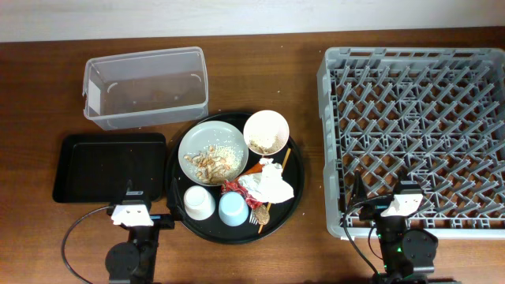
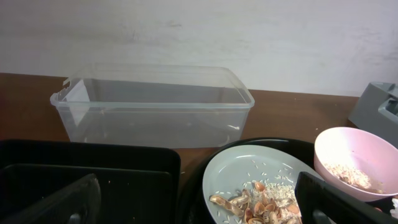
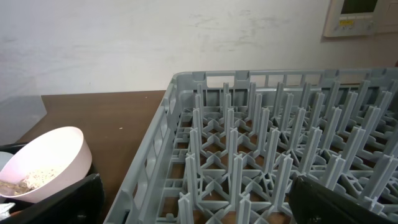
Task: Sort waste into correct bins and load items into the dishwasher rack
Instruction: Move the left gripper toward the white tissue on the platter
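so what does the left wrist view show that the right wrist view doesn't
Only the left wrist view shows the whole clear tub, the shallow black tray and the pale plate with food scraps. Only the right wrist view shows the upright pegs of the dishwasher rack and a wall panel. Both show the cream-pink bowl and the brown table; the left also catches a corner of the rack.
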Motion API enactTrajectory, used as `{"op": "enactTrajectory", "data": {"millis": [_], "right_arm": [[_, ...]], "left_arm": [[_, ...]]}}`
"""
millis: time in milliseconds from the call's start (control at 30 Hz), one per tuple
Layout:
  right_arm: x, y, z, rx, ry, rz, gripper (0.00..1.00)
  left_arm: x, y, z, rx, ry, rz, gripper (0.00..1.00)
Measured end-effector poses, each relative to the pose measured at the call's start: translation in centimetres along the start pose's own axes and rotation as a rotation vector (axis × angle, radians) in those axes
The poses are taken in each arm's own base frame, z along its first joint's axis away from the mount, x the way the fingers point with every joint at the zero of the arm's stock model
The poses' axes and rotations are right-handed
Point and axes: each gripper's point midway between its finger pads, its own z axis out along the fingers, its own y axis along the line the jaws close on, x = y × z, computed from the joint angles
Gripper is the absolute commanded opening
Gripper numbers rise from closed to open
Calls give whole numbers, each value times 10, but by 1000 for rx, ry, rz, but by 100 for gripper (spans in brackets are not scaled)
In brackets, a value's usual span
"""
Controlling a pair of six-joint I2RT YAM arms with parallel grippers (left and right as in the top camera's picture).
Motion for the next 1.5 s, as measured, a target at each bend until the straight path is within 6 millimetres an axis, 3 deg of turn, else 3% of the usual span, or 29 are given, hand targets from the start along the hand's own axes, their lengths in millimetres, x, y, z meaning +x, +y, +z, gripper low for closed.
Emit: {"op": "enactTrajectory", "data": {"millis": [1033,1167,1333,1433,1500], "right_arm": [[0,0,0,0,0,1,98],[1,1,0,-4,3,74,98],[6,5,-13,-15,142,108,98],[-21,7,-27,-15,150,112,98],[-30,8,-34,-11,185,112,98]], "left_arm": [[0,0,0,0,0,0,99],[0,0,0,0,0,0,99],[4,0,-2,-4,37,0,99],[9,1,-12,-13,136,1,99],[-2,-1,-21,-13,171,1,99]]}}
